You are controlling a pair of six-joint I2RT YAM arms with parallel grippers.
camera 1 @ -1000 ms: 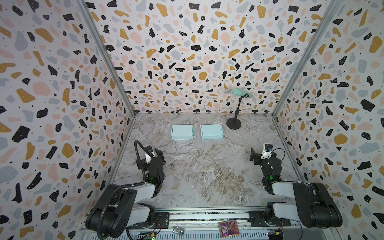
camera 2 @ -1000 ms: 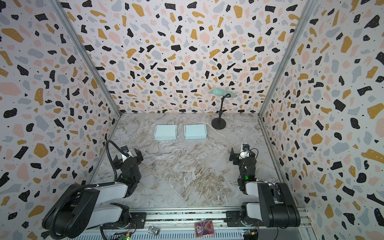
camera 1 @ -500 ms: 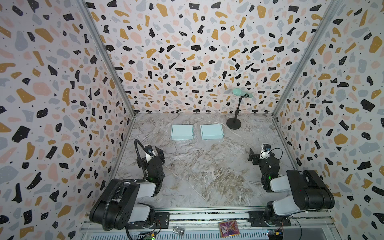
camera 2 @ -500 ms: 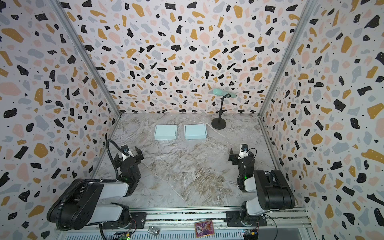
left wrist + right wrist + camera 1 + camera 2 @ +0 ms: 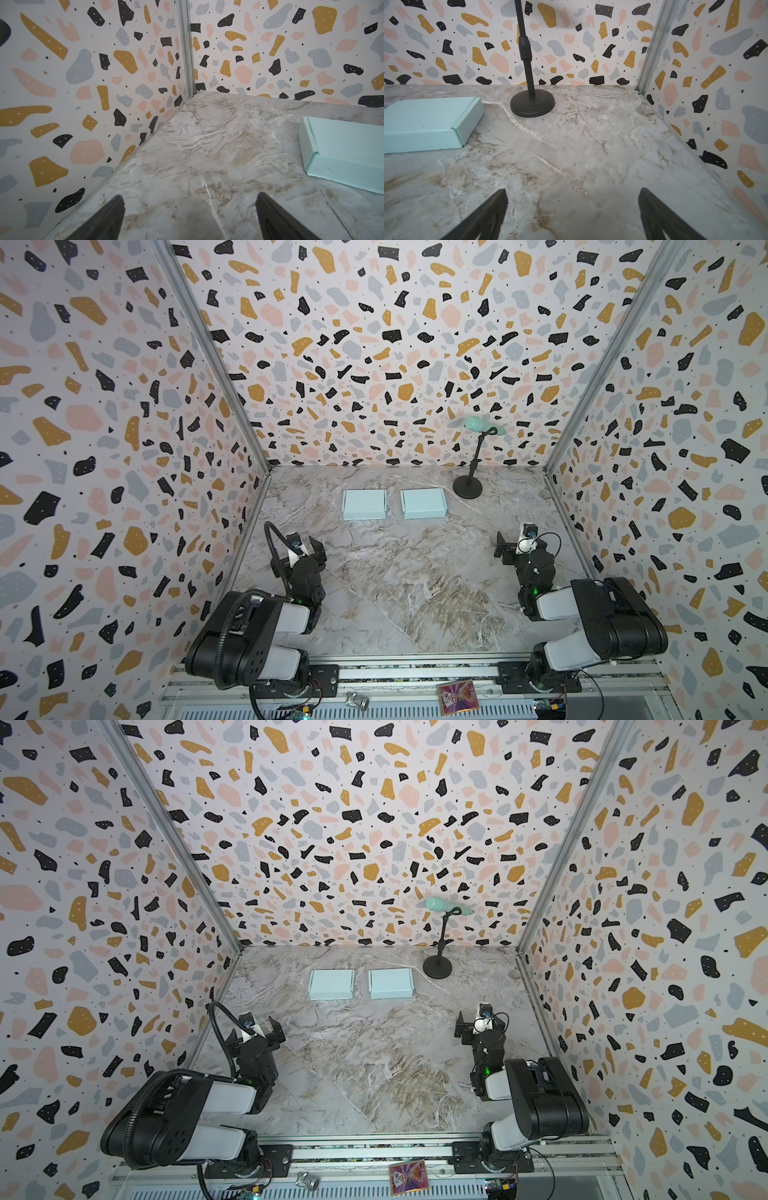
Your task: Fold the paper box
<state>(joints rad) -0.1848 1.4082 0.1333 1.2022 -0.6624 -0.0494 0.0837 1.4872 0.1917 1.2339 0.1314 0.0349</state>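
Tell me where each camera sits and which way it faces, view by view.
Both top views: high above the front, looking down at the table; left arm and right arm show.
Left wrist: low on its arm, facing the back-left corner; left fingers, open, show.
Right wrist: low on its arm, facing the back wall; right fingers, open, show.
Shared: left box in left wrist and both top views; right box and microphone stand in right wrist and both top views.

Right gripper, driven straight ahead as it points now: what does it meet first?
Way looks free to the back wall: the right gripper aims just beside the stand base, well clear of the paper box. Clearance uncertain.
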